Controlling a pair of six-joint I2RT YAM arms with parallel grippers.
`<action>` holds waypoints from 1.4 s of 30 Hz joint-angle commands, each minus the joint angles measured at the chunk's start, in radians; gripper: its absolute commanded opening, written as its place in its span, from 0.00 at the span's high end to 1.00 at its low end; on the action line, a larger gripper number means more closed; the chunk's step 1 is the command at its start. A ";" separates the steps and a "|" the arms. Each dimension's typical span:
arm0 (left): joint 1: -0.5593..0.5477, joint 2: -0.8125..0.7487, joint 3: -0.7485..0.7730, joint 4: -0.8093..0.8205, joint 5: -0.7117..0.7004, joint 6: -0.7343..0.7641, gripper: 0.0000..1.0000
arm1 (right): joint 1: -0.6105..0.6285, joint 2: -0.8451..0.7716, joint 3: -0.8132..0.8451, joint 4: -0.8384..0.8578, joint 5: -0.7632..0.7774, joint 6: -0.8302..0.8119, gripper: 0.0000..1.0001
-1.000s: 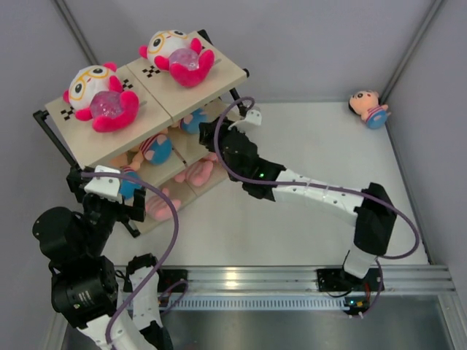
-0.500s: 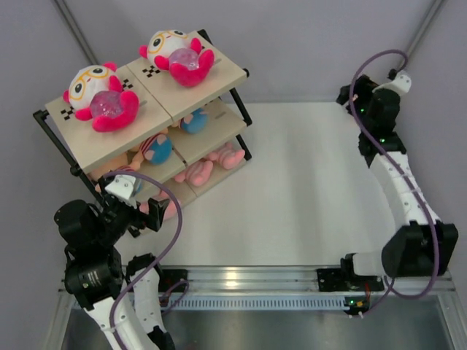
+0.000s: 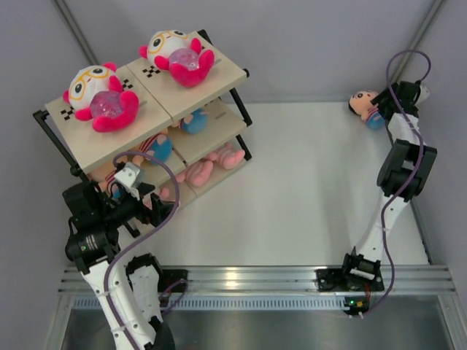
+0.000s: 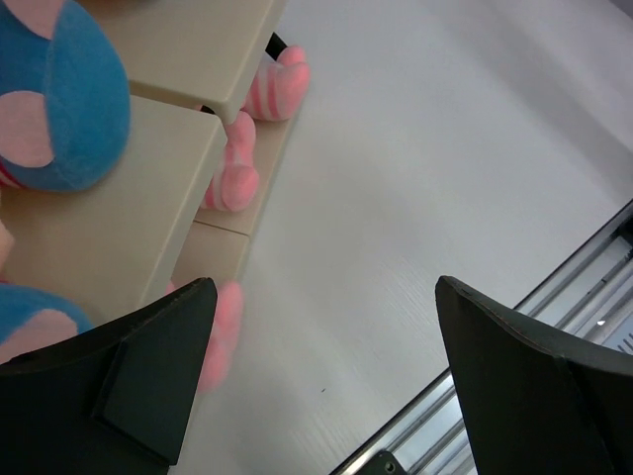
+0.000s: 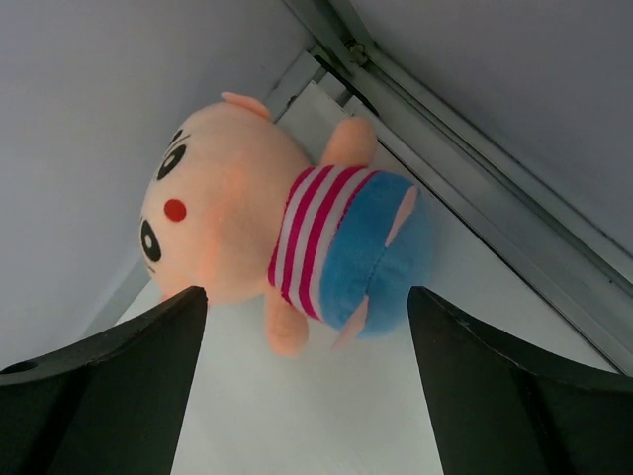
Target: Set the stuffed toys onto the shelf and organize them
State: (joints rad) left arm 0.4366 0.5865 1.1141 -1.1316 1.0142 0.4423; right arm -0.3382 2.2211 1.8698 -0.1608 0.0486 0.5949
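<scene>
The shelf (image 3: 225, 73) stands at the far left. Two white-headed hot-pink stuffed toys (image 3: 102, 98) lie on its top boards. Peach-faced striped toys (image 3: 155, 148) are on the middle tier and pale pink ones (image 3: 211, 164) on the bottom tier. One more peach-faced striped toy (image 3: 367, 108) lies on the table in the far right corner. My right gripper (image 3: 387, 108) hovers just over it, open and empty; the right wrist view shows the toy (image 5: 287, 237) just beyond the spread fingers (image 5: 307, 336). My left gripper (image 3: 149, 208) is open and empty by the shelf's near end.
The left wrist view shows a blue toy bottom (image 4: 59, 109) on a beige board (image 4: 99, 228), pink feet (image 4: 232, 178) below it, and the open left gripper (image 4: 326, 327). Grey walls close in the corner around the loose toy. A metal rail (image 3: 292, 277) runs along the near edge.
My right arm has swung from the shelf across to the far right corner and now sits over the loose toy. My left arm has lowered toward the shelf's near end.
</scene>
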 commanded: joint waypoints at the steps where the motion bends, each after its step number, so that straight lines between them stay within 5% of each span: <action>1: 0.020 0.042 0.032 -0.057 0.135 0.096 0.02 | -0.007 0.054 0.149 -0.014 0.043 -0.001 0.17; 9: 0.045 0.055 0.024 -0.059 0.190 0.098 0.02 | -0.016 0.232 0.207 0.055 0.065 0.066 0.21; 13: 0.051 0.047 0.026 -0.057 0.192 0.096 0.01 | -0.027 0.307 0.252 0.060 0.054 0.080 0.30; 16: 0.056 0.047 0.026 -0.057 0.175 0.102 0.01 | -0.031 0.333 0.266 0.067 0.024 0.103 0.55; 17: 0.059 0.049 0.026 -0.057 0.172 0.104 0.01 | -0.032 0.334 0.262 0.073 0.016 0.108 0.71; 20: 0.060 0.047 0.027 -0.057 0.162 0.104 0.01 | -0.033 0.321 0.246 0.089 0.001 0.102 1.00; 21: 0.060 0.045 0.027 -0.059 0.150 0.104 0.01 | -0.033 0.309 0.218 0.087 -0.006 0.102 1.00; 33: 0.054 -0.030 0.180 -0.059 -0.140 0.061 0.01 | 0.140 -0.430 -0.455 0.356 0.046 0.103 1.00; 42: 0.011 -0.039 0.381 -0.012 -0.359 -0.026 0.01 | 0.523 -0.905 -0.666 0.294 0.206 0.089 1.00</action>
State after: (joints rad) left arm 0.4576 0.5388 1.4425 -1.1885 0.7719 0.4763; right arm 0.1432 1.3968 1.2392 0.1207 0.1513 0.6807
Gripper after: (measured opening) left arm 0.984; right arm 0.032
